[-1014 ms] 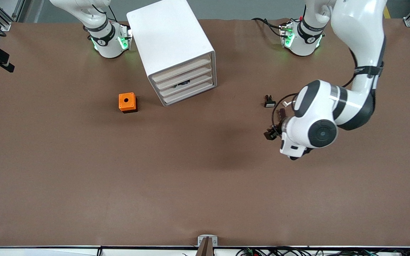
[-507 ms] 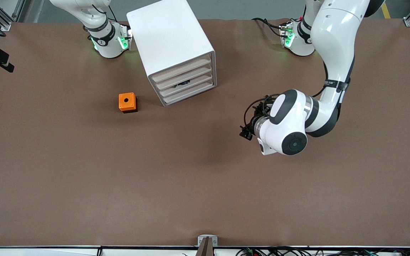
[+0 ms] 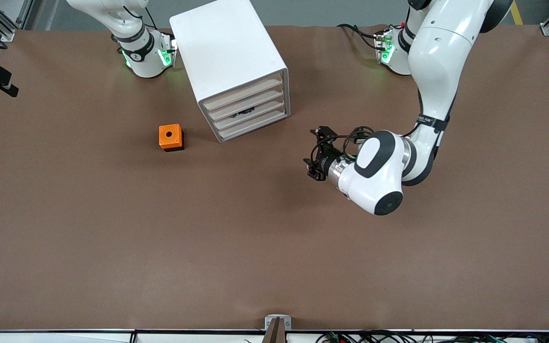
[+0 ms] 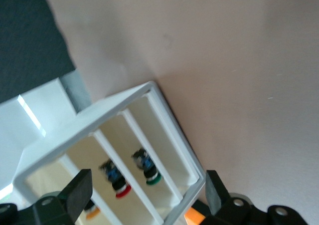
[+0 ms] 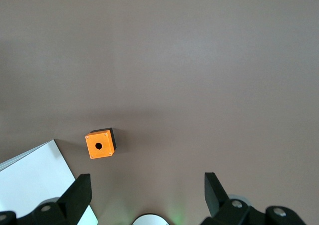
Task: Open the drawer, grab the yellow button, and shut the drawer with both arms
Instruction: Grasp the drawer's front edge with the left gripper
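The left tool (image 3: 313, 159) hangs over bare tabletop (image 3: 255, 247), on the side of the drawer cabinet (image 3: 236, 66) toward the left arm's end and nearer to the front camera than its drawer fronts. Its two black fingers (image 4: 77, 192) stand wide apart with nothing between them, and they point toward the cabinet's face. In the left wrist view that face fills the space ahead of the tool: the white frame encloses cream compartments, and small parts sit inside them. One has a green ring (image 4: 149, 172), one a red ring (image 4: 118, 184), and a scrap of orange-yellow (image 4: 91, 214) shows deepest, half hidden by a finger; this may be the button, though I cannot tell for certain. In the front view all four drawers look pushed in, with a dark part visible at the third one down.

The right tool (image 5: 144, 197) is at the left edge of the front view; in its own wrist view it hangs high above the tabletop, fingers spread apart and empty, waiting. Below it lies an orange cube (image 3: 170, 136) with a round hole in its top, on the tabletop just beside the cabinet toward the right arm's end
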### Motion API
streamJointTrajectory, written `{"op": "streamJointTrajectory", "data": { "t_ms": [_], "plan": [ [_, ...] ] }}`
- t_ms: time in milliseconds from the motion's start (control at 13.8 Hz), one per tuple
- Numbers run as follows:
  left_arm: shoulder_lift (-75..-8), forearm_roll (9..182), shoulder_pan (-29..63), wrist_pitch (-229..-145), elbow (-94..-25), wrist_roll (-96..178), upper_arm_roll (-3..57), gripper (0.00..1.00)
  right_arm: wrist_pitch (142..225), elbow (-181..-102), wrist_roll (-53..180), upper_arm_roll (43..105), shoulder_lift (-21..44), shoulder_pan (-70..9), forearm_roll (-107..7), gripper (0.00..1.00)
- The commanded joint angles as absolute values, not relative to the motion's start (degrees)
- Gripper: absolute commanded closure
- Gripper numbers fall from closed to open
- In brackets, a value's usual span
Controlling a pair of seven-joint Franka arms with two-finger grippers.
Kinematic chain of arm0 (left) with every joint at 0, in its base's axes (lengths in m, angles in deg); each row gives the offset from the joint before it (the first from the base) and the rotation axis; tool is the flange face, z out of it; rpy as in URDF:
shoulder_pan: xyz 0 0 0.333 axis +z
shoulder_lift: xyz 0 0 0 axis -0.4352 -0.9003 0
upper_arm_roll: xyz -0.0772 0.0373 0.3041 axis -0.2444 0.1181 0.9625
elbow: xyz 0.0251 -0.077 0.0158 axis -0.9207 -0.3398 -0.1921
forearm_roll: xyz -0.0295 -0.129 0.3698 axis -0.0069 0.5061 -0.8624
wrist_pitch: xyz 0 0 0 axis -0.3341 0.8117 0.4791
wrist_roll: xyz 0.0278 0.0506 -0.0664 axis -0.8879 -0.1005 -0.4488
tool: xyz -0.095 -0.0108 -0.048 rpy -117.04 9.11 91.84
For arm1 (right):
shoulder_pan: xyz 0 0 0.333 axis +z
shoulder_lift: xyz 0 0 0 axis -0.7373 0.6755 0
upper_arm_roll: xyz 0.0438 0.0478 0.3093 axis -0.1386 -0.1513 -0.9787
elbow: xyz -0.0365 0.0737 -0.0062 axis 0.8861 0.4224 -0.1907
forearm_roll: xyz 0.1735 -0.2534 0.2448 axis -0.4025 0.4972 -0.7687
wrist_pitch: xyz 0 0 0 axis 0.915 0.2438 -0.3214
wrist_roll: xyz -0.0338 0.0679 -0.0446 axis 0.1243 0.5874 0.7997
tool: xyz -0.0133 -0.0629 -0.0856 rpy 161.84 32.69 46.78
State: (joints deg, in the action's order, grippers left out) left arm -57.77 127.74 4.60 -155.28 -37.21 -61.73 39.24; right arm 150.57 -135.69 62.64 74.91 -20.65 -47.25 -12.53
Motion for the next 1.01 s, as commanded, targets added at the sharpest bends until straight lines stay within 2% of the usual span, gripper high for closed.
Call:
{"op": "streamJointTrajectory", "data": {
  "t_ms": [0, 435, 942],
  "plan": [
    [-59.5, 132.7, 4.8, -151.1, -35.4, -68.4, 39.3, 0.0, 150.7, -136.0, 62.8, 74.6, -21.1, -48.6, -13.5, 0.0],
    [-61.5, 138.4, 4.4, -145.4, -35.5, -79.4, 39.3, 0.0, 150.7, -136.1, 62.8, 74.6, -21.1, -49.0, -13.5, 0.0],
    [-63.5, 146.0, 2.4, -144.0, -36.0, -84.3, 39.3, 0.0, 150.7, -136.1, 62.8, 74.7, -21.1, -49.0, -13.5, 0.0]
  ]
}}
